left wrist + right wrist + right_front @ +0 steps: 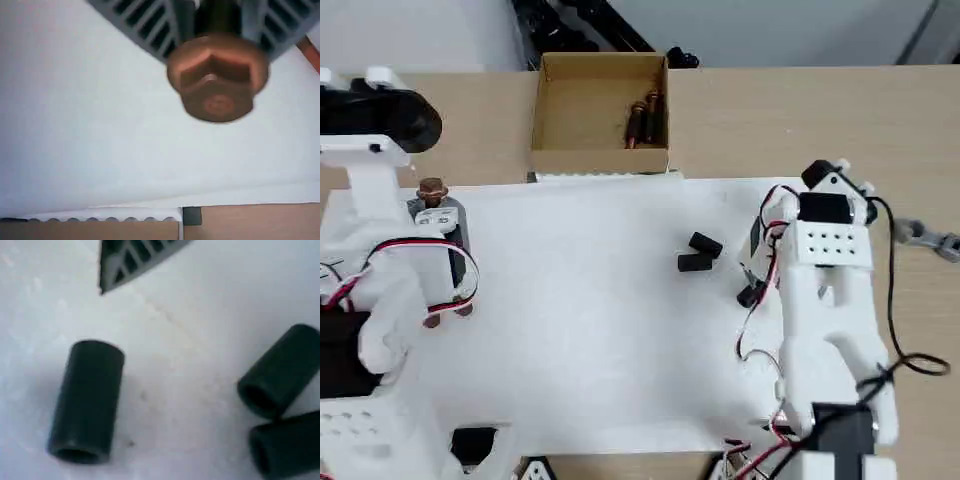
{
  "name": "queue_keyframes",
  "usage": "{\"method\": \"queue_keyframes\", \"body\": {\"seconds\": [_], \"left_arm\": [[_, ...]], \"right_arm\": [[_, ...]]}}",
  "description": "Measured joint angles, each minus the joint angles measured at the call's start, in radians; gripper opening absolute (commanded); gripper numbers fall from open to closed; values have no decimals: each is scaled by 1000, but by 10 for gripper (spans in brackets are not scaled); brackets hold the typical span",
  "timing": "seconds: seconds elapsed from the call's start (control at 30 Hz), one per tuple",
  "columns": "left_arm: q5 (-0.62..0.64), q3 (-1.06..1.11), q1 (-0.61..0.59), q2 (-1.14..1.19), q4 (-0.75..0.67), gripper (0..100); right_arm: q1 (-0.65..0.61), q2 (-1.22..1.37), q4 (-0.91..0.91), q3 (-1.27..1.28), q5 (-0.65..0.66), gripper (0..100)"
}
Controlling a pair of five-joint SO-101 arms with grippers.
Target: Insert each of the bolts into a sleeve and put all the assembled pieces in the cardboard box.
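Observation:
My left gripper hangs over the left edge of the white mat, shut on a copper bolt whose hex head points up. The left wrist view has that bolt head close up between the grey fingers. Two more bolts lie on the mat, partly under that arm. Two black sleeves lie side by side mid-mat and a third sleeve lies by my right gripper, which is open above them. In the right wrist view one sleeve lies apart from the pair.
The cardboard box stands at the back, beyond the mat, with assembled copper-and-black pieces in its right side. Cables trail from the right arm near the front edge.

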Motion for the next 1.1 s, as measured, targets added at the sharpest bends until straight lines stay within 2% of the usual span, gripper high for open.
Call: {"method": "queue_keyframes", "body": {"seconds": [0.27,0.6,0.87,1.1], "left_arm": [[0,0,0,0,0,6],[0,0,0,0,0,6],[0,0,0,0,0,6],[0,0,0,0,0,6]], "right_arm": [[6,175,-57,-2,-32,215],[6,187,-83,-78,-44,215],[-68,196,-107,-89,-100,215],[-71,253,-130,-89,-103,215]]}}
